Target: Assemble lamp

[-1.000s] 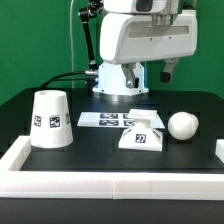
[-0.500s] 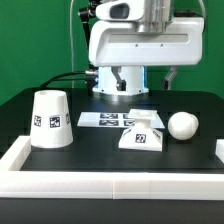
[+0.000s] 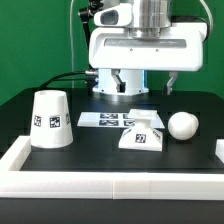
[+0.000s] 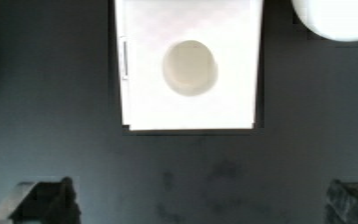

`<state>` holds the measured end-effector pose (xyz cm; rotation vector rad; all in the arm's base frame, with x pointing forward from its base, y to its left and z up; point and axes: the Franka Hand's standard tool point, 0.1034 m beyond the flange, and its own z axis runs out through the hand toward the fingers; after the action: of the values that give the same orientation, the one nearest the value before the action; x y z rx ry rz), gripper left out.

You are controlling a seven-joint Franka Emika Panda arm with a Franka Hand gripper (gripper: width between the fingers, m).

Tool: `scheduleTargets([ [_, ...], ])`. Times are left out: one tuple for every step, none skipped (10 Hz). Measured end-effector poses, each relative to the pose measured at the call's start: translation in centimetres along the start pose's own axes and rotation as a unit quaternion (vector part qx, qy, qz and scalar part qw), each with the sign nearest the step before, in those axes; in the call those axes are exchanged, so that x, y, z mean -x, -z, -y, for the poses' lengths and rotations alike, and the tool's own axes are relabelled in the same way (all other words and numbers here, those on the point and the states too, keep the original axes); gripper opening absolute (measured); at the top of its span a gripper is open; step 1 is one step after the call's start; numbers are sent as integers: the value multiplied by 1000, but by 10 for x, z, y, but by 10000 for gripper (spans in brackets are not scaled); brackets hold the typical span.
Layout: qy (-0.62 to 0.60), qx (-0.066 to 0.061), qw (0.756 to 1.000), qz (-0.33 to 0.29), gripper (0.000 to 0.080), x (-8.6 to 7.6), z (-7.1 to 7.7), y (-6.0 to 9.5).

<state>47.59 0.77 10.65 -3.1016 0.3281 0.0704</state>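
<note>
The lamp's three white parts lie apart on the black table. The cone shade point(image 3: 50, 120) stands at the exterior view's left. The low base block point(image 3: 142, 133) sits in the middle, and the ball bulb point(image 3: 182, 124) lies just to its right. My gripper point(image 3: 145, 84) hangs high above the base, open and empty, with its fingers spread wide. In the wrist view the base point(image 4: 229, 90) shows its oval socket hole, and the bulb point(image 4: 341, 18) shows at the picture's corner. The gripper point(image 4: 201, 203) has dark fingertips point(image 4: 43, 201) at both lower corners, with nothing between them.
The marker board point(image 3: 104, 119) lies flat behind the base block. A raised white wall point(image 3: 20, 152) borders the table at the left, front and right. The arm's pedestal point(image 3: 120, 88) and black cables stand at the back.
The wrist and hand have turned to face the camera squarely and now sit centred above the base block. The lamp parts have not moved.
</note>
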Motion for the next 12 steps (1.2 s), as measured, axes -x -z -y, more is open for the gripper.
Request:
scheduleTargets([
  [2, -1, 1000, -5, 700, 3, 0, -6],
  [3, -2, 1000, -9, 700, 9, 0, -14],
  [5, -1, 1000, -8, 700, 14, 0, -19],
  [6, -2, 1000, -11, 700, 15, 1, -23],
  [7, -2, 1000, -10, 700, 16, 2, -27],
  [8, -2, 1000, -11, 700, 16, 2, -30],
  [8, -3, 1000, -11, 700, 16, 2, -34],
  [9, -3, 1000, -12, 700, 16, 2, -38],
  [10, -3, 1000, -9, 700, 18, 2, -43],
  [11, -3, 1000, -9, 700, 18, 2, -46],
  [15, -3, 1000, -7, 700, 19, 2, -49],
  [17, -3, 1000, -6, 700, 19, 2, -50],
])
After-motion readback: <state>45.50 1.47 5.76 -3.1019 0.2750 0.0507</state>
